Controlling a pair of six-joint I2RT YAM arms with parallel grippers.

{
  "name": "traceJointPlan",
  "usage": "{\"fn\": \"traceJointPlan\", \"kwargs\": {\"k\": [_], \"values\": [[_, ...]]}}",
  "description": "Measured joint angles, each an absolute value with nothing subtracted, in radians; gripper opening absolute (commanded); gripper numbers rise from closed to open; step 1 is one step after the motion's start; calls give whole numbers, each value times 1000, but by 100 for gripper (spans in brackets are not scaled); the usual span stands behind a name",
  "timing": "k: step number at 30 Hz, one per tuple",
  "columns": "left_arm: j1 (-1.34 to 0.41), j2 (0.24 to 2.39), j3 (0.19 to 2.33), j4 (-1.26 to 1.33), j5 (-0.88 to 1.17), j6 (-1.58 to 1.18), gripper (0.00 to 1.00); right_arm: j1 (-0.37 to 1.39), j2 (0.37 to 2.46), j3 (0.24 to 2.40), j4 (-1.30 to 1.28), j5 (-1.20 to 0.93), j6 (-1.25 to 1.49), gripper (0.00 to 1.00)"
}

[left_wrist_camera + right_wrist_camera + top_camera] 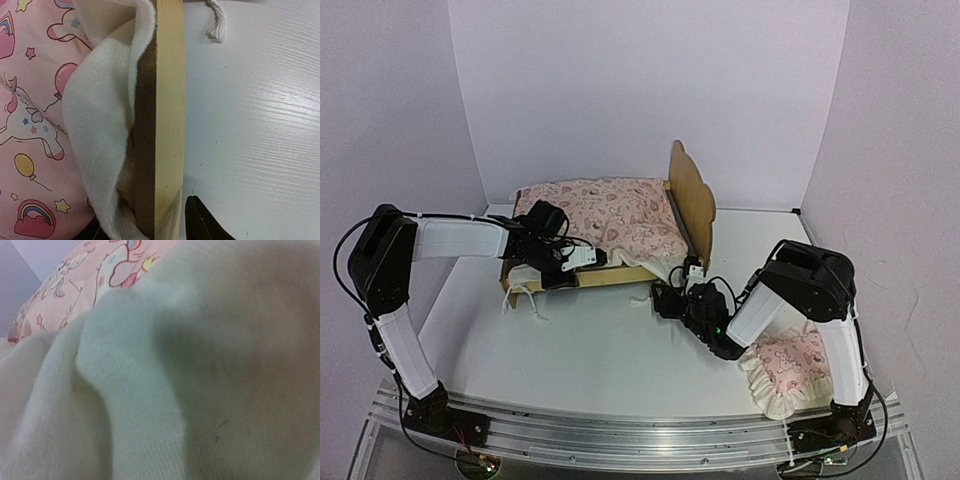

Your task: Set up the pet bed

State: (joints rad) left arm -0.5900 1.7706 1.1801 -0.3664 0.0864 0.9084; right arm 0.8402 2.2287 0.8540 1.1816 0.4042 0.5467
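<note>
Left wrist: ruffle (100,130) bunched against pet bed (167,100) rail.

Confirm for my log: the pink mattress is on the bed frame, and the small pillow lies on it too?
No. The mattress is on the bed frame, but the small pillow lies on the table by the right arm's base; the top external view shows it.

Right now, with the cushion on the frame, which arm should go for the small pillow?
Right. The pillow lies beside the right arm's base, and the right gripper is at the headboard end of the pet bed. The left gripper straddles the side rail toward the foot end, farther away.
</note>
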Motion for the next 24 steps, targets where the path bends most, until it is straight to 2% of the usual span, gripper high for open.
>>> {"fn": "traceJointPlan", "kwargs": {"k": [2,7,12,20,24], "values": [[-590,1773,1180,-366,89,907,33,840,2247,880,1190,420,552,59],[-588,1786,1196,-383,111,898,2,840,2287,930,1210,447,555,58],[-581,1817,1292,-546,201,822,0,842,2278,899,1233,450,549,60],[-593,1901,1551,-848,265,711,0,832,2140,688,1213,408,524,61],[-606,1901,1636,-923,287,660,0,813,2118,658,1209,363,522,62]]}}
